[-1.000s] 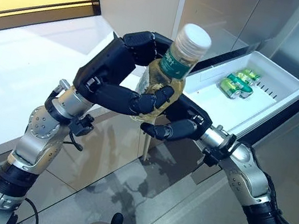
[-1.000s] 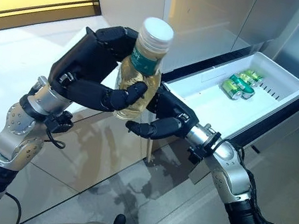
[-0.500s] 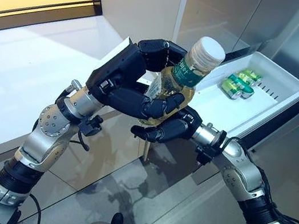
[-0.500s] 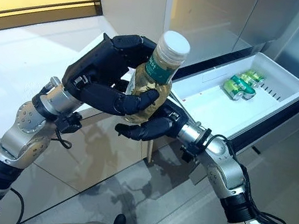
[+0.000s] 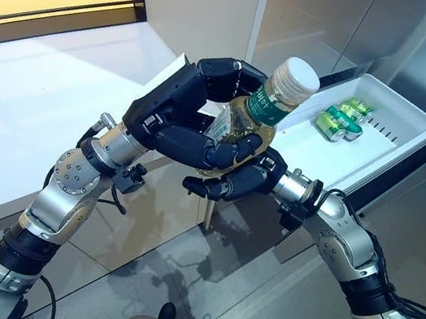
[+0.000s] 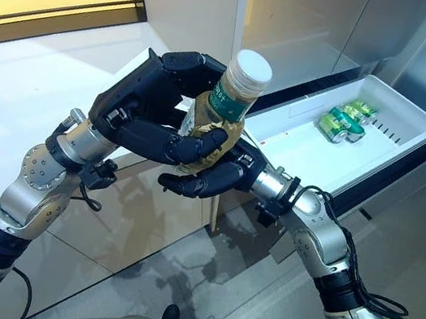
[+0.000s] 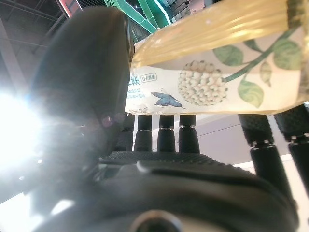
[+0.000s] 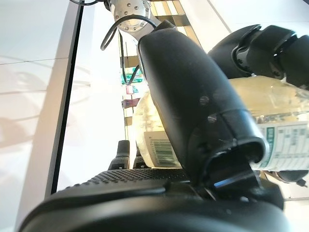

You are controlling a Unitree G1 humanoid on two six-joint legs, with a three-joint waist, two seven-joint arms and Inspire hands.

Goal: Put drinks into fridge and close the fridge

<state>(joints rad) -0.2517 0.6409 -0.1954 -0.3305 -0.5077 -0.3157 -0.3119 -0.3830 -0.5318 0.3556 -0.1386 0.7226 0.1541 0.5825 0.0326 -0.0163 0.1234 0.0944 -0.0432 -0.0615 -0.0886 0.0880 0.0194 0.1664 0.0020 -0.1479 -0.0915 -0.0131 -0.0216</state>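
Observation:
A clear bottle (image 5: 267, 107) of yellowish drink, with a white cap and a green label, is held tilted in the air in front of the open fridge drawer (image 5: 318, 149). My left hand (image 5: 175, 103) wraps its fingers and thumb round the bottle's middle. From below, my right hand (image 5: 235, 184) cups the bottle's lower part with open fingers. The right wrist view shows its thumb (image 8: 188, 111) lying across the bottle (image 8: 282, 128). In the left wrist view the bottle (image 7: 217, 82) rests across my left fingers. Three green cans (image 5: 338, 120) lie in the drawer's far end.
The white drawer stands pulled out at the right, below the steel fridge doors (image 5: 321, 13). A white counter (image 5: 24, 110) runs along the left, and grey tiled floor (image 5: 198, 289) lies below.
My left hand and the bottle have moved right, nearer the drawer. My right hand has moved a little left and stays open under the bottle's base.

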